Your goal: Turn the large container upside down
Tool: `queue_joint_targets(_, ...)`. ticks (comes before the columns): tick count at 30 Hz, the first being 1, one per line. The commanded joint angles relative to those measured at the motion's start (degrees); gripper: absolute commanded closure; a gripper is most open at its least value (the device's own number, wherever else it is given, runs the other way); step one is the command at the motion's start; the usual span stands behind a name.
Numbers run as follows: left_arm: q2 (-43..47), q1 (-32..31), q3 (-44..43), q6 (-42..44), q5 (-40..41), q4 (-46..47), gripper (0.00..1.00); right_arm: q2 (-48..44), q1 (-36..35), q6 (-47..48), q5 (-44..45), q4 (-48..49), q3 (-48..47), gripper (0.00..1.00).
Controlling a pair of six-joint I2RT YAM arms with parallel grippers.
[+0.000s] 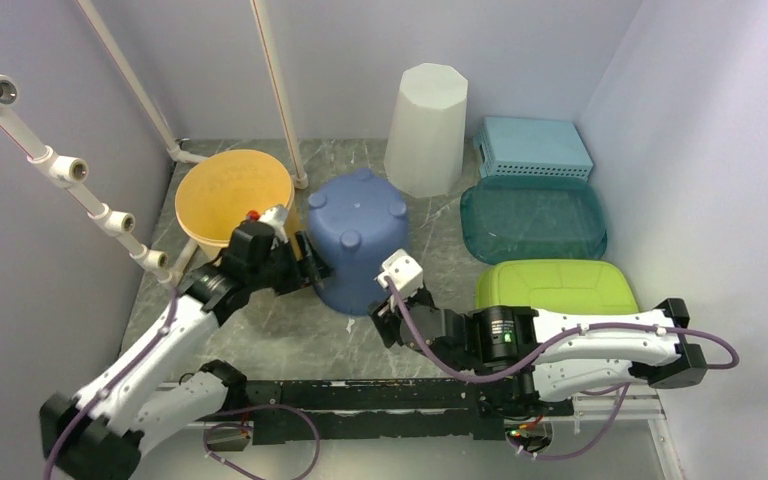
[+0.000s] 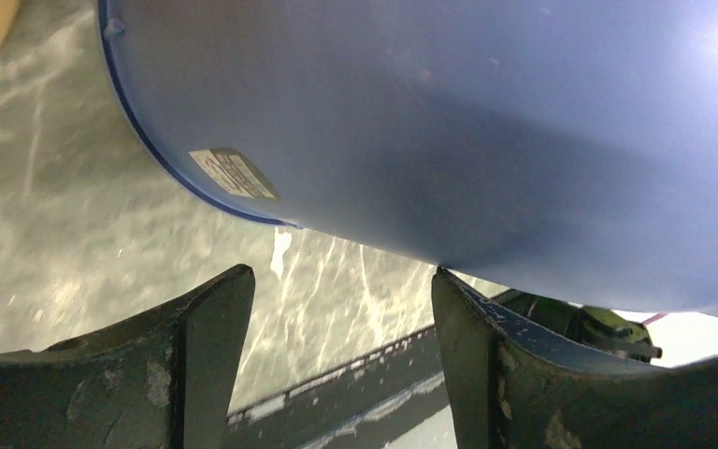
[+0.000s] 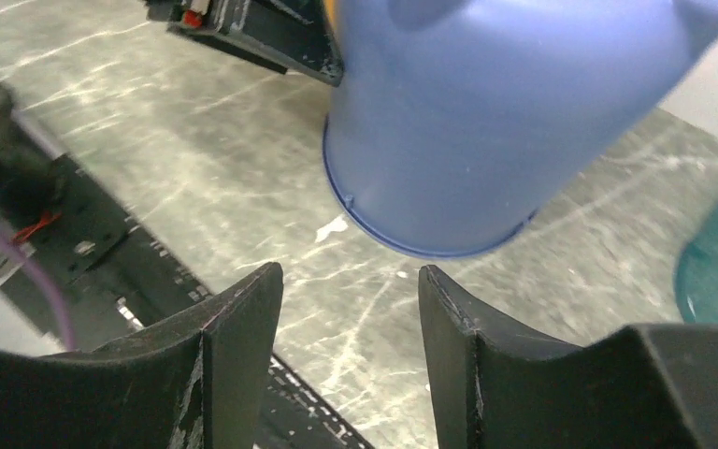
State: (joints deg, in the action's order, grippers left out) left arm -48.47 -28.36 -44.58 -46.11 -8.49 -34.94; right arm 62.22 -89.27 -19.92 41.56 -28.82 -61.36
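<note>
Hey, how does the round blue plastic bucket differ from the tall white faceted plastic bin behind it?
The round blue plastic bucket is squat, with round studs on its upturned base; the tall white faceted plastic bin is slimmer, its top plain and flat. The bucket sits in front; the bin stands farther back. Both rest wide end down, closed end up.

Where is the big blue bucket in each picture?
Top external: the blue container stands in the middle of the picture.
Left wrist: it fills the top and right of the picture.
Right wrist: it is at the top, a bit right of the middle.
Shared landmark: the grey marbled table shows beside its rim in all three views.
</note>
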Motion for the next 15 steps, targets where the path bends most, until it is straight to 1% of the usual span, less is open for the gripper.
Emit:
queue_joint_targets(1,-9.7,-1.1,-3.2,1.0,-4.6,18.0,0.25,-2.5,4.2,-11.0,6.8,-6.0,0.1,0.41)
queue_joint_targets(3,-14.7,-2.5,-6.2,2.1,-4.9,19.6,0.26,-5.6,7.3,-14.3,5.2,-5.7,1.9,0.40)
queue_joint_targets(5,-18.9,-4.8,-9.5,3.0,-4.0,19.4,0.26,-9.5,11.6,-16.3,1.7,-4.4,4.3,0.36)
queue_joint_targets(9,-22.7,-10.4,-13.9,5.1,-2.7,19.1,0.25,-16.7,21.8,-19.1,-6.6,-0.6,9.3,0.30)
queue_joint_targets(10,-23.0,-11.6,-14.6,5.8,-2.0,17.7,0.26,-17.4,24.4,-19.5,-8.2,-0.3,9.8,0.29)
queue_joint_targets(12,-22.3,-12.9,-15.5,6.7,-0.2,13.9,0.28,-17.4,26.8,-19.5,-10.6,-0.4,9.5,0.27)
queue_joint_targets(15,-16.1,-13.8,-13.8,6.6,5.6,7.8,0.29,-15.1,28.2,-18.2,-13.5,-1.3,7.4,0.25)
